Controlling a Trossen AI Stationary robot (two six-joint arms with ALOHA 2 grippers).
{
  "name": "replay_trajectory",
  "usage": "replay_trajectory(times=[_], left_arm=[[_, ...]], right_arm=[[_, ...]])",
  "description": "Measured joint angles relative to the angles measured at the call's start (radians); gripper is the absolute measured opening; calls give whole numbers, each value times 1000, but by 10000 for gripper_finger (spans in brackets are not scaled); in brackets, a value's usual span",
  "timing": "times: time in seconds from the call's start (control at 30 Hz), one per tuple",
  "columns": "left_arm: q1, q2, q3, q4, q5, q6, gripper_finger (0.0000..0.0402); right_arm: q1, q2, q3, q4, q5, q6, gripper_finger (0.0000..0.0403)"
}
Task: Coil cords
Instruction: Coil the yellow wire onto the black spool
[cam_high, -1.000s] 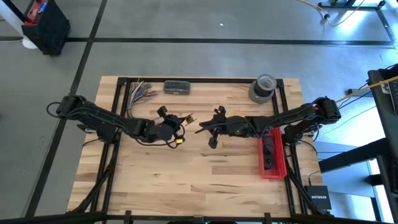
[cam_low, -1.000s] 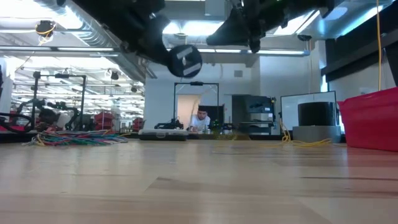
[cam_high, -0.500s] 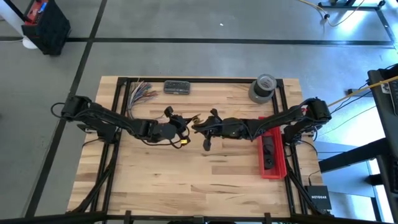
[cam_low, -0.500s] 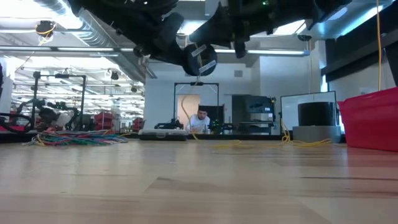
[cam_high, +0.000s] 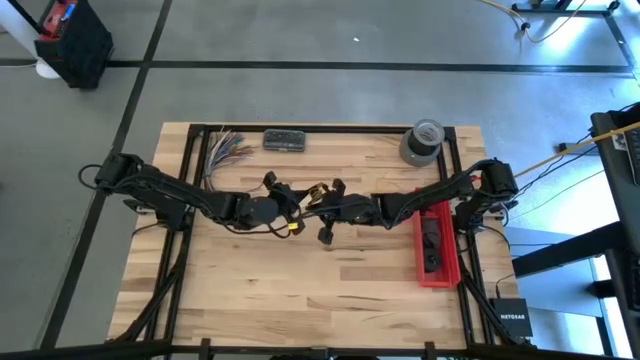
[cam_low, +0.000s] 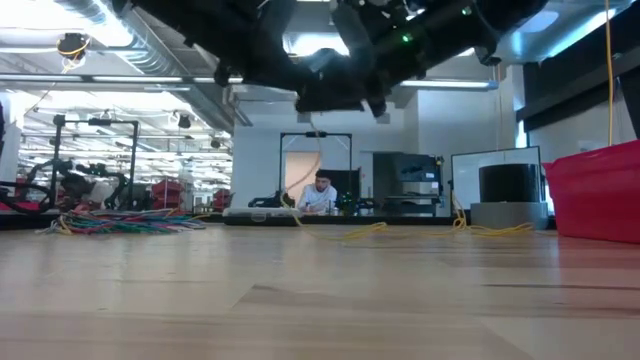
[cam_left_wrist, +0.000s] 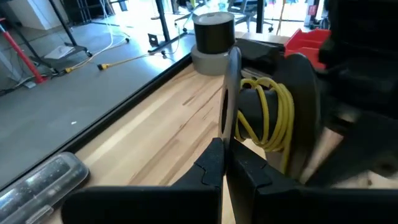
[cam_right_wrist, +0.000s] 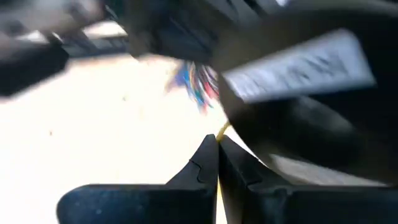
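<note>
Both arms meet above the middle of the worktop (cam_high: 300, 280). The left gripper (cam_left_wrist: 225, 163) has its jaws pressed together; the cord (cam_left_wrist: 268, 118) is coiled just ahead of them. The right gripper (cam_right_wrist: 216, 163) pinches that yellow cord between narrow jaws.

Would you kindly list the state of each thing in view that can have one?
yellow cord: wound in loops around a black spool held above the table.
left gripper: shut on the spool's flange.
right gripper: shut on the yellow cord.
tape roll: lying flat.
red bin: open-topped, dark items inside.
multicoloured wires: loose, splayed.
</note>
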Motion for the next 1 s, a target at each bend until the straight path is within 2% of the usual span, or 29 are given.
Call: replay_trajectory(times=[0.23,0.3,0.4,0.5,0.63,0.83,0.93,1.0], left_arm=[[-49,-77,-1,-119,14,-9,0],[-54,-93,-1,-161,33,-17,0],[-47,-93,1,-192,123,8,0],[-35,-84,1,-192,142,21,0],[-30,-83,2,-202,158,9,0],[-31,-82,2,-216,152,8,0],[-31,-82,2,-218,149,8,0],[-32,-82,2,-215,150,8,0]], right_arm=[[3,-62,5,-199,114,-56,5],[3,-78,4,-214,132,-83,5],[3,-81,-2,-200,129,-111,5],[3,-75,-5,-169,132,-143,9],[1,-80,-5,-191,142,-181,45],[0,-188,-4,-435,147,-210,120],[0,-209,-6,-532,138,-209,141],[0,-209,-33,-522,136,-210,147]])
